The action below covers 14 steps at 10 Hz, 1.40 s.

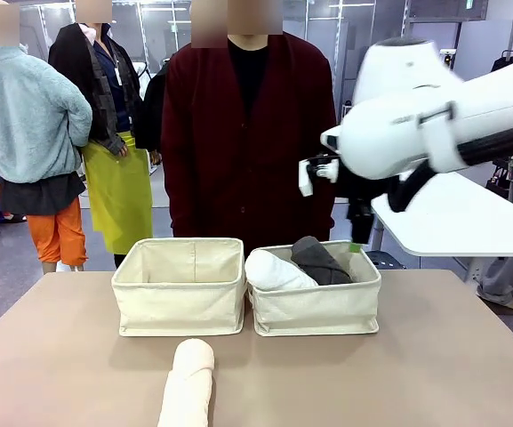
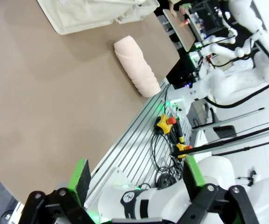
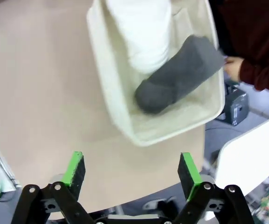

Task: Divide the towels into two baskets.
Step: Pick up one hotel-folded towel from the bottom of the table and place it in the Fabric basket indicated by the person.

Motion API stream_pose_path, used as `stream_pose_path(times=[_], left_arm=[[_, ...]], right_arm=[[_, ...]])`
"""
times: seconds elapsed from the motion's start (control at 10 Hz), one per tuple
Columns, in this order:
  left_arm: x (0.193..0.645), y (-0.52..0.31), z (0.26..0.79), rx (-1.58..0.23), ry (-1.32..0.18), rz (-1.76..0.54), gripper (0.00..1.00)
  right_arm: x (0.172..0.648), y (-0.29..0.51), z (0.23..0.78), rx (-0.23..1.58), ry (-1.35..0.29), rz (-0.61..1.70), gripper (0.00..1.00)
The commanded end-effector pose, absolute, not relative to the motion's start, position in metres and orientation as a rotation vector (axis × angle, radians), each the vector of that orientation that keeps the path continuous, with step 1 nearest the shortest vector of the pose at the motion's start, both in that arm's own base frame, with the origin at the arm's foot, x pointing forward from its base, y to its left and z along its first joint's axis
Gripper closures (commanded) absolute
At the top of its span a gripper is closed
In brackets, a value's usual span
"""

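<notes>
Towel roll point(image 1: 188, 387), pale cream, lay loose on the table point(image 1: 434, 356) at its near edge, a little left of the middle. Its long axis ran from that edge toward the far one. The far end pointed at the near wall of the left basket point(image 1: 180, 307), close to it but apart, and we saw nothing inside that basket. The right basket point(image 1: 318, 311) stood just beside it and held the white towel point(image 1: 274, 269) and the dark grey towel point(image 1: 320, 260), lying side by side and leaning on each other.

From the left gripper point(image 2: 136, 172) the roll lay well ahead and apart. It sat slantwise to the line between the two green pads, so we judged the wrist would need to roll before the pads could straddle the roll's width. That gripper hung off the table's near edge, above the slotted metal frame, with its fingers spread wide and nothing between them.

The right gripper point(image 3: 132, 165) hovered over bare table by the right basket, likewise spread and holding nothing. A person's hand point(image 3: 233, 67) rested near that basket's far side. We judged the left arm the likelier one for the pick.
</notes>
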<state>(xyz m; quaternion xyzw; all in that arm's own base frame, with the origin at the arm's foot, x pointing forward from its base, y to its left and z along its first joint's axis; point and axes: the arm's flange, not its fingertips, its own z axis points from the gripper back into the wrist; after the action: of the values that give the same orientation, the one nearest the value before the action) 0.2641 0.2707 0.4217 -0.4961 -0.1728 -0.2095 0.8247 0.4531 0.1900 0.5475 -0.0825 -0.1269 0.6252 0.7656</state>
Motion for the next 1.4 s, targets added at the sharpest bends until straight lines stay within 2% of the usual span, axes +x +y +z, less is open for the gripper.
stream_pose_path(times=[0.0, 0.4, 0.7, 1.0, 1.3], left_arm=[[0.261, 0.270, 0.423, -1.067, -0.392, -0.462, 0.00], [0.261, 0.270, 0.423, -1.067, -0.392, -0.462, 0.00], [0.261, 0.270, 0.423, -1.067, -0.392, -0.462, 0.00], [0.261, 0.270, 0.423, -1.067, -0.392, -0.462, 0.00], [0.261, 0.270, 0.423, -1.067, -0.392, -0.462, 0.00]], right_arm=[[0.414, 0.135, 0.547, -0.089, -0.312, 1.242, 0.00], [0.373, 0.008, 0.559, 0.204, -0.400, 0.944, 0.00], [0.344, -0.093, 0.553, 0.584, -0.427, 0.848, 0.00], [0.329, -0.177, 0.507, 0.838, -0.416, 0.655, 0.00], [0.320, -0.218, 0.452, 1.061, -0.398, 0.557, 0.00]])
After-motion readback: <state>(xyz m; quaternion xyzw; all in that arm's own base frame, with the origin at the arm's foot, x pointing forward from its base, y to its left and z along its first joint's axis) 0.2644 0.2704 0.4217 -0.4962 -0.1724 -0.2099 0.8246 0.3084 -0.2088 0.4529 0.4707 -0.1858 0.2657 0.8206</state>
